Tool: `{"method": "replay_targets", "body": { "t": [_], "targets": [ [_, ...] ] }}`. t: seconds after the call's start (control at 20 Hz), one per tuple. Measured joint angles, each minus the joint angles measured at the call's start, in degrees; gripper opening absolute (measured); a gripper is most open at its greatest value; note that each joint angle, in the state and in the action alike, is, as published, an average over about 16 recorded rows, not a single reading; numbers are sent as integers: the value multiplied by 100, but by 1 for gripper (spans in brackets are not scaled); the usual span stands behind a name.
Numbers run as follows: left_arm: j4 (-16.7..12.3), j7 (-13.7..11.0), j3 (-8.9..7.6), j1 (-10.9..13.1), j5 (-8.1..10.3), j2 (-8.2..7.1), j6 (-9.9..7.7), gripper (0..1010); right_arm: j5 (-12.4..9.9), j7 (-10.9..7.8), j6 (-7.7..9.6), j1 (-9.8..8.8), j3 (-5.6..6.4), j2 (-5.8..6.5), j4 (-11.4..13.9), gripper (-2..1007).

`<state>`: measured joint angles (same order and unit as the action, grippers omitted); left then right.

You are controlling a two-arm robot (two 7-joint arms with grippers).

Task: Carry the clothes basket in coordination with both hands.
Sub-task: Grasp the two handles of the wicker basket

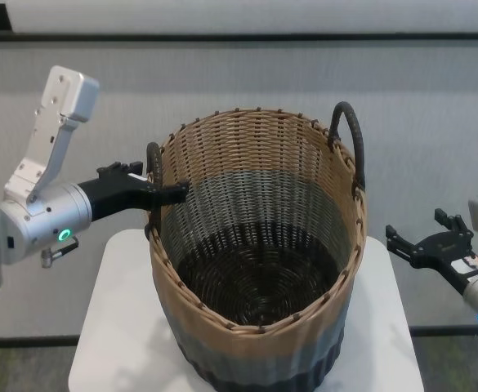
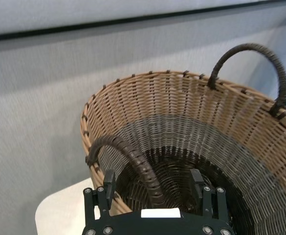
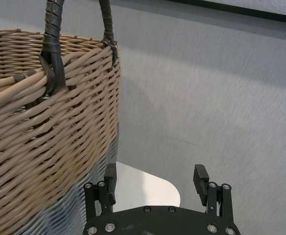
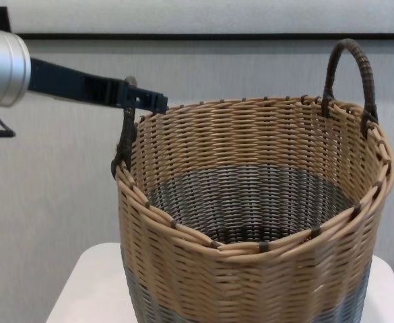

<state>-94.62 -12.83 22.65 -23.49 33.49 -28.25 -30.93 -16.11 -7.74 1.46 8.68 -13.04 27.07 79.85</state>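
Note:
The clothes basket (image 1: 259, 245) stands upright on a small white table (image 1: 116, 327). It is empty, with a tan top band, a grey middle and a dark base. My left gripper (image 1: 167, 193) is open at the basket's left rim. In the left wrist view its fingers (image 2: 108, 186) straddle the dark left handle (image 2: 133, 161) without closing on it. My right gripper (image 1: 422, 242) is open and empty, off to the right of the basket and below its right handle (image 1: 351, 143). The right wrist view shows the right gripper (image 3: 155, 177) clear of the basket wall (image 3: 40, 137).
The white table's rounded corner (image 3: 152, 188) lies ahead of my right gripper, and the basket covers most of the table top. A grey wall with a dark strip (image 1: 239, 37) stands behind. There is free room to either side of the table.

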Motion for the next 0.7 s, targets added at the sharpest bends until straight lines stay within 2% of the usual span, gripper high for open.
{"method": "replay_targets", "body": {
  "t": [0.7],
  "targets": [
    [511, -100, 113, -186, -176, 217, 117, 1000, 105, -76, 82, -18, 176, -147, -33, 1000]
  ]
}}
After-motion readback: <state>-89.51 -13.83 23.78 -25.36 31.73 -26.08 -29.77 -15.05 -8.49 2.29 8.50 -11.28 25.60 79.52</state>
